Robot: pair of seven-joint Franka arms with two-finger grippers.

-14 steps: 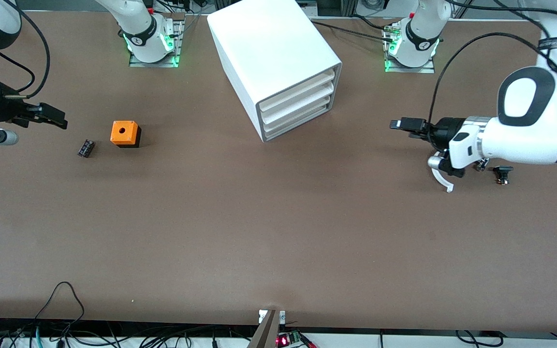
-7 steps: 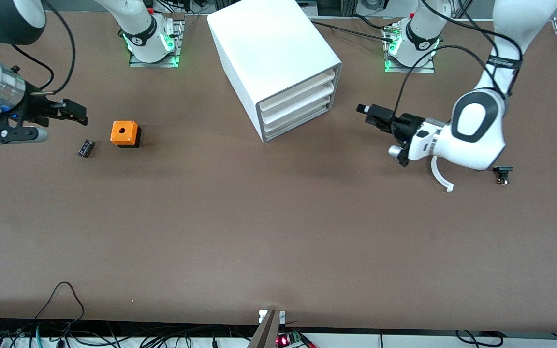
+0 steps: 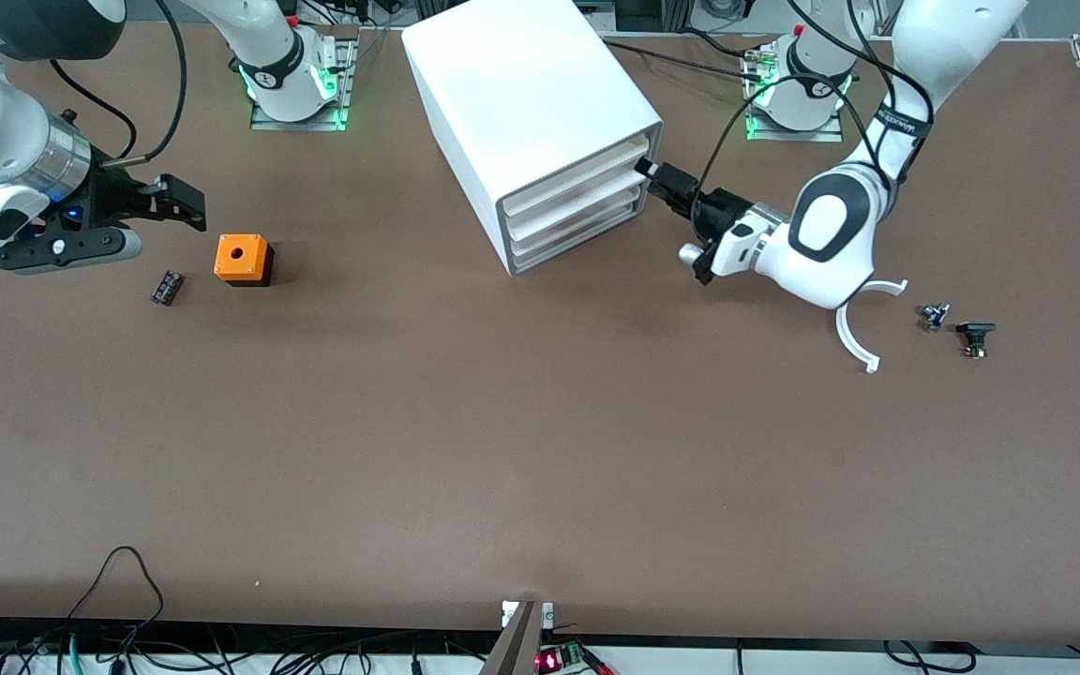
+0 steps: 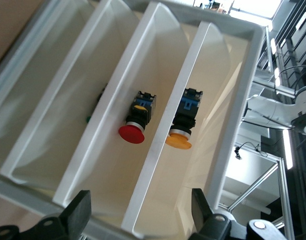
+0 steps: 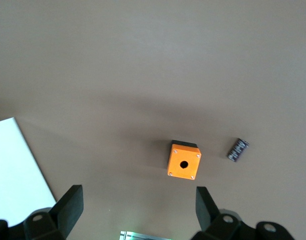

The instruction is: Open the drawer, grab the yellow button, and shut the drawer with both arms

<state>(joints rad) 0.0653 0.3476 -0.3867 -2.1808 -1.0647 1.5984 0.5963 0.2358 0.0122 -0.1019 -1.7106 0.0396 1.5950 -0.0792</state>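
Left tool (image 3: 645, 170): upper centre of the front view, fingers apart, at the front of the drawer (image 3: 577, 167).
Button (image 4: 179, 133): orange cap, lying in the top tray, seen in the left wrist view.
Right tool (image 3: 186, 202): upper left, fingers spread, above the counter (image 3: 502, 450) beside the orange cube (image 3: 243, 259).

front: high, facing bases | wrists: close (both share cabinet (image 3: 531, 122) with front)

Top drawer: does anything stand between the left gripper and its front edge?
Nothing visible does. The left gripper, fingers spread, is at the top drawer front. The right gripper hovers open near the orange cube.
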